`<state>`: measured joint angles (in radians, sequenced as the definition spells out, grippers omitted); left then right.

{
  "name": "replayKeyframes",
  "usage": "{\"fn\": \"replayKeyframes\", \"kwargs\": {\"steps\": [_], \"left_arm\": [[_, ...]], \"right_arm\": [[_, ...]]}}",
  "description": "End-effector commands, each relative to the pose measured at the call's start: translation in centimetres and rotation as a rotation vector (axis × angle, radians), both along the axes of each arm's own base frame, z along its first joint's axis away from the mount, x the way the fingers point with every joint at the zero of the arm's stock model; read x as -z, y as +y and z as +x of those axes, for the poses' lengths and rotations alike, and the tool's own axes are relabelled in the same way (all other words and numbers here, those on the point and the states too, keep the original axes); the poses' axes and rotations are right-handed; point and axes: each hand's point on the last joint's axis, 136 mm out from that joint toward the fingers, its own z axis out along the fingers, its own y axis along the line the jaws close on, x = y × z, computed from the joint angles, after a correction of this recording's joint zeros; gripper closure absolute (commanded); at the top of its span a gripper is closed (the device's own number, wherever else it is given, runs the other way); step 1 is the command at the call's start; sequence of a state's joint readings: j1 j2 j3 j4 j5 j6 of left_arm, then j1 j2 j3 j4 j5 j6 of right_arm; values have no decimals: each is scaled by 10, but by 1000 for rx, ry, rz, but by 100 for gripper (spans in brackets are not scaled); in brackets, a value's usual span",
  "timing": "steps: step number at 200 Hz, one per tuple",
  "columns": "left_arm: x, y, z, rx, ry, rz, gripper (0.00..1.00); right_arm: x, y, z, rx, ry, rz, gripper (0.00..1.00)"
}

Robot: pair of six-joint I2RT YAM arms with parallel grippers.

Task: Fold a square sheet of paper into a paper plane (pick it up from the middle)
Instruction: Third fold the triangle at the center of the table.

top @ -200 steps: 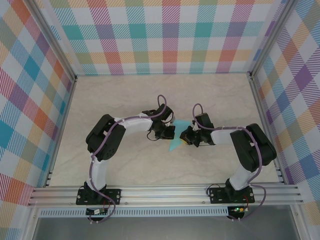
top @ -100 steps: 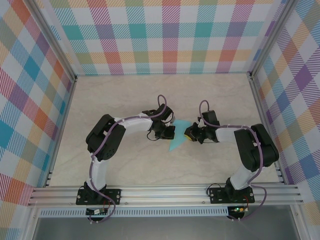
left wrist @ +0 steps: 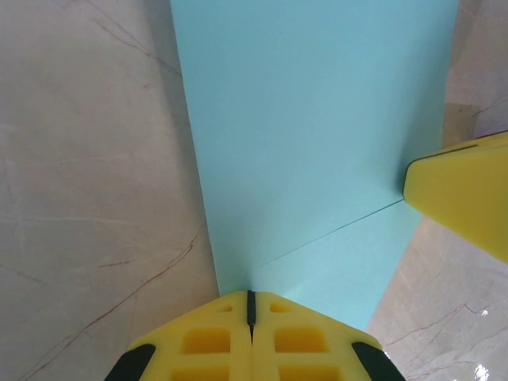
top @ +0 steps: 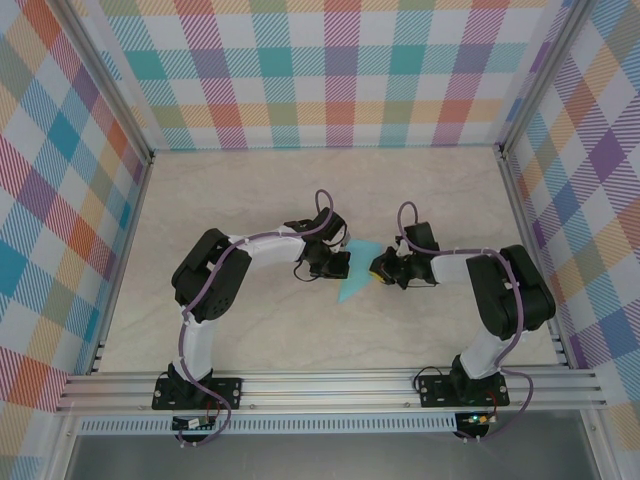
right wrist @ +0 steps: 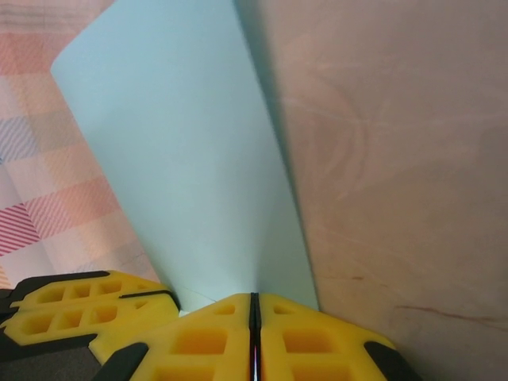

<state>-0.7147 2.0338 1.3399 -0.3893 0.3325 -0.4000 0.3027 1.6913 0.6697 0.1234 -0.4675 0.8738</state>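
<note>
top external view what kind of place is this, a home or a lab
Probably a robot test cell, not a home: plaid panel walls box in a marble-look table, an aluminium rail runs along its near edge, and the left arm and right arm are bolted there.

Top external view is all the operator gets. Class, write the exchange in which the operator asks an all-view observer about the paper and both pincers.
Operator: The left pincer hides the paper edge. Is it gripping?
Observer: Yes. The left wrist view shows its jaws shut together on the paper's edge.
Operator: Is there any fold in the sheet?
Observer: There is one straight crease. It slants from beside the left pincer up to the right pincer tip.
</note>
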Motion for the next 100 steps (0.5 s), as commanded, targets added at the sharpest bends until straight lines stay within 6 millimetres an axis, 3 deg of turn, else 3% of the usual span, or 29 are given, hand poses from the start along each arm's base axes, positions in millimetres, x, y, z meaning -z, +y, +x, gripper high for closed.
{"fn": "replayKeyframes", "kwargs": {"steps": [1, 34, 100], "left_arm": [[19, 20, -8, -6, 54, 83, 100], [16, 20, -7, -7, 48, 84, 100], [5, 20, -4, -15, 18, 74, 97]], "right_arm": [[1, -6, 5, -6, -12, -23, 90], [14, -7, -4, 0, 31, -20, 91], [-17, -10, 5, 21, 0, -39, 84]]}}
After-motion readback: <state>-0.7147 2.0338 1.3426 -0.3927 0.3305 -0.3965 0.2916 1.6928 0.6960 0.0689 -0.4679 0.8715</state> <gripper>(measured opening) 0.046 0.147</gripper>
